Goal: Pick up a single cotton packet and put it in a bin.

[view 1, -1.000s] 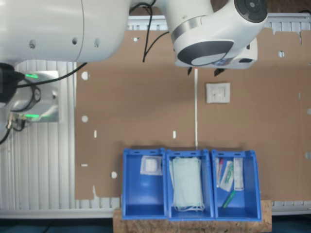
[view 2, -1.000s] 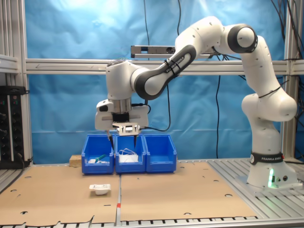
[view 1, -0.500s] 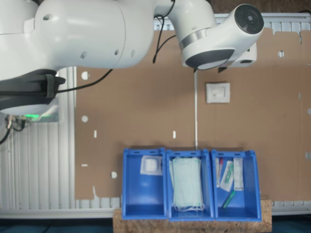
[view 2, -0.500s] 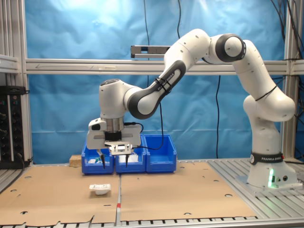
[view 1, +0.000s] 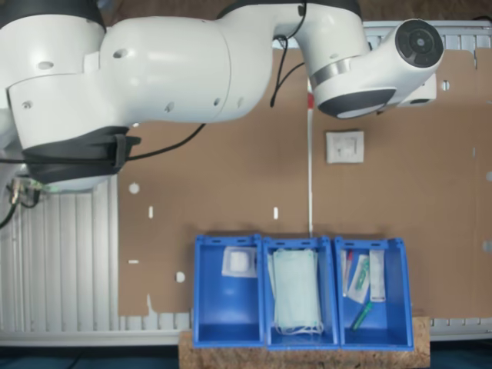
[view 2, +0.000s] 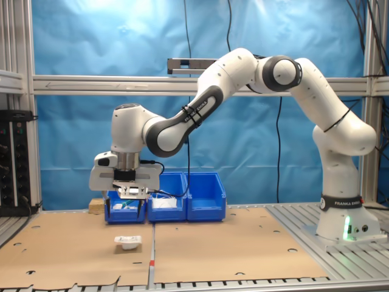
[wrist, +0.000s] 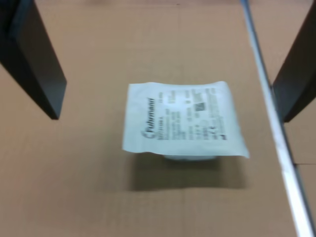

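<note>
A white square cotton packet (view 1: 344,147) lies flat on the brown cardboard, away from the bins. In the second exterior view the packet (view 2: 127,242) rests on the cardboard just below my gripper (view 2: 129,205), which hangs a short way above it. The wrist view shows the packet (wrist: 183,121) between my two dark fingers (wrist: 34,64), spread wide and not touching it, so the gripper (wrist: 170,112) is open and empty. The blue bin (view 1: 227,317) at the first exterior view's left end of the row holds another white packet (view 1: 239,262). It is at the second exterior view's right end (view 2: 206,207).
Two more blue bins stand in the row: the middle one (view 1: 267,330) holds pale green face masks, the end one (view 1: 403,307) thin green-and-white packets. A white strip (view 1: 310,177) runs along the cardboard seam. The arm's base (view 2: 343,219) stands on the metal table at the second exterior view's right.
The arm has swung sideways toward the packet on the cardboard and come lower. The gripper has stayed open.
</note>
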